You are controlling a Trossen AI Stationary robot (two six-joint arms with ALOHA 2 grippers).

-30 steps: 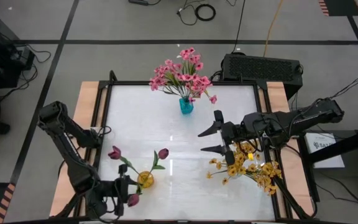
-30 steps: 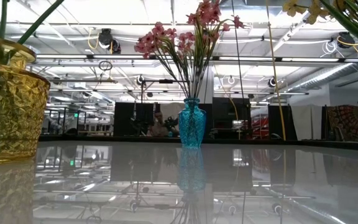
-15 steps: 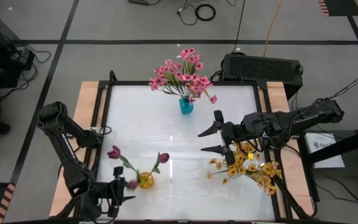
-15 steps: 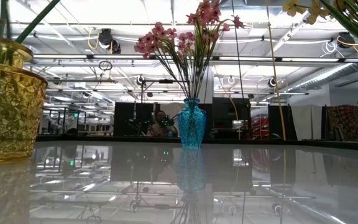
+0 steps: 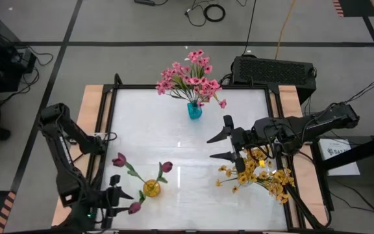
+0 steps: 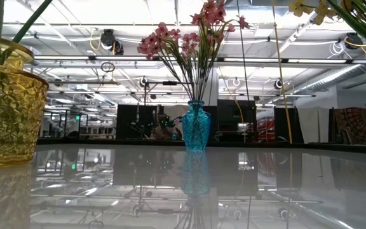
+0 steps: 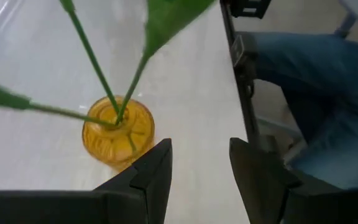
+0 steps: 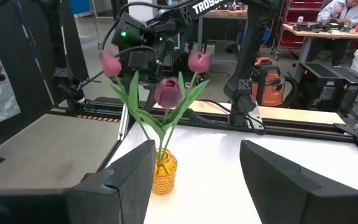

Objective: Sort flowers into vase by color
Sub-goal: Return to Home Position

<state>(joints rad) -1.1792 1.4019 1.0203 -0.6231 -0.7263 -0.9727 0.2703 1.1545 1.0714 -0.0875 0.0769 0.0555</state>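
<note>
Hanging low at the near left corner of the table (image 5: 174, 130), the left gripper (image 5: 117, 188) is pointing in at the yellow vase (image 5: 151, 188). It is sitting just beside the vase, not touching. Its fingers (image 7: 154, 168) are standing apart with nothing between them. The left arm is folding back hard, with its shoulder by the table's left edge, its forearm running down along that edge and its wrist turning inward. Three dark tulips (image 5: 166, 167) are standing in the yellow vase with stems fanning out, one bud drooping toward the left gripper.

The right gripper (image 5: 211, 147) is hovering over the right-middle of the table. The right arm is reaching in roughly level from the right side. Its jaws are spread wide and empty, facing the yellow vase well across the glass. Yellow flowers (image 5: 258, 175) are bunching just beside that arm's wrist, on its near side; whatever holds them is hidden. Pink flowers (image 5: 190, 75) are standing in the blue vase (image 5: 194, 110) at the far middle.
</note>
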